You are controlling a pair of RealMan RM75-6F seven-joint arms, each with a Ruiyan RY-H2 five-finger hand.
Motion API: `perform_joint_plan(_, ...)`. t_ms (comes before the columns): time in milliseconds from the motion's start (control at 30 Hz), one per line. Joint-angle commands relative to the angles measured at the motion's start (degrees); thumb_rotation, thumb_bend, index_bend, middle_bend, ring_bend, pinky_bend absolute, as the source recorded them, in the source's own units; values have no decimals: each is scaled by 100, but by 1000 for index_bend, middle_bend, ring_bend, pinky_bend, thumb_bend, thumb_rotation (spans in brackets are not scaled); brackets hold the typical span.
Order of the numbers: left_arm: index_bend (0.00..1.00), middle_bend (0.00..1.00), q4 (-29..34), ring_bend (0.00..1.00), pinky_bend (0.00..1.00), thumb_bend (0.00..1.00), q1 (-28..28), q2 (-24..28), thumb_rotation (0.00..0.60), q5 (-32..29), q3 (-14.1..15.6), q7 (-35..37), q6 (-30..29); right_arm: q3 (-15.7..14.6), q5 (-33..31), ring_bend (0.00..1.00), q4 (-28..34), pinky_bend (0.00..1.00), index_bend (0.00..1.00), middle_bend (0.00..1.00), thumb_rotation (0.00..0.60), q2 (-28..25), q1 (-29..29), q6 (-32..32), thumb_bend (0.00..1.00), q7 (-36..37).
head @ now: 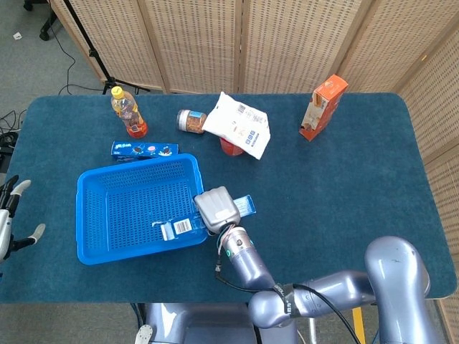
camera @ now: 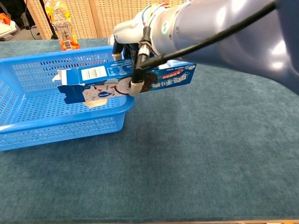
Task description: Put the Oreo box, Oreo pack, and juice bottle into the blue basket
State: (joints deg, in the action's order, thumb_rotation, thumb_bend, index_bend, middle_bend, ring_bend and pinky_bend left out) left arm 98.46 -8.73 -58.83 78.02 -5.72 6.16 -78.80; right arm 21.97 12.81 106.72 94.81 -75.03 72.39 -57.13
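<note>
Right hand (camera: 133, 46) clamped round the Oreo box (camera: 126, 81), carried level across the near-right rim of the basket (head: 90, 215): opened flap end over the basket floor, other end hanging outside. Risk: released here, could tip back over the rim or catch its flap. Oreo pack (head: 144, 149) just behind the basket, bottle (head: 128, 112) further behind. Left hand (head: 11, 218) spread, empty, well left of the basket.

Glossy grey arm (camera: 224, 32), white hand (head: 216, 209)
</note>
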Motion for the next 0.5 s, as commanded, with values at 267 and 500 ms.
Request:
perform_joint_plan(267, 34, 0, 13, 0, 55, 286, 2, 55, 600, -1, 3, 60, 27, 387, -377, 437, -237, 534, 682, 460, 600, 285, -250, 43, 308, 144)
perform_joint_plan(500, 34, 0, 27, 0, 55, 286, 0, 82, 600, -21, -1, 101, 53, 550, -528, 437, -455, 534, 682, 460, 600, 493, -478, 6, 310, 130)
